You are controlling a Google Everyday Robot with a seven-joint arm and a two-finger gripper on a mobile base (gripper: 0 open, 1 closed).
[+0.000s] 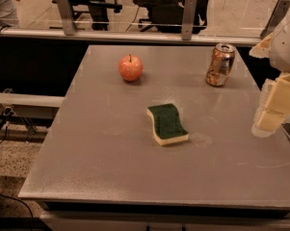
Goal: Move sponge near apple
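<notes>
The sponge (167,123) lies flat near the middle of the grey table (111,148), green scouring top up over pale yellow foam. The apple (130,68), red-orange with a short dark stem, sits further back and a little left of the sponge, with a clear gap between them. My gripper (272,109) hangs at the right edge of the view, above the table's right side, well to the right of the sponge and touching nothing; its pale yellow blocky fingers (278,102) and part of its white housing show.
A copper-coloured drink can (220,65) stands at the back right of the table. A glass rail with metal posts (65,13) runs behind the table's far edge. Cables lie on the floor at the left.
</notes>
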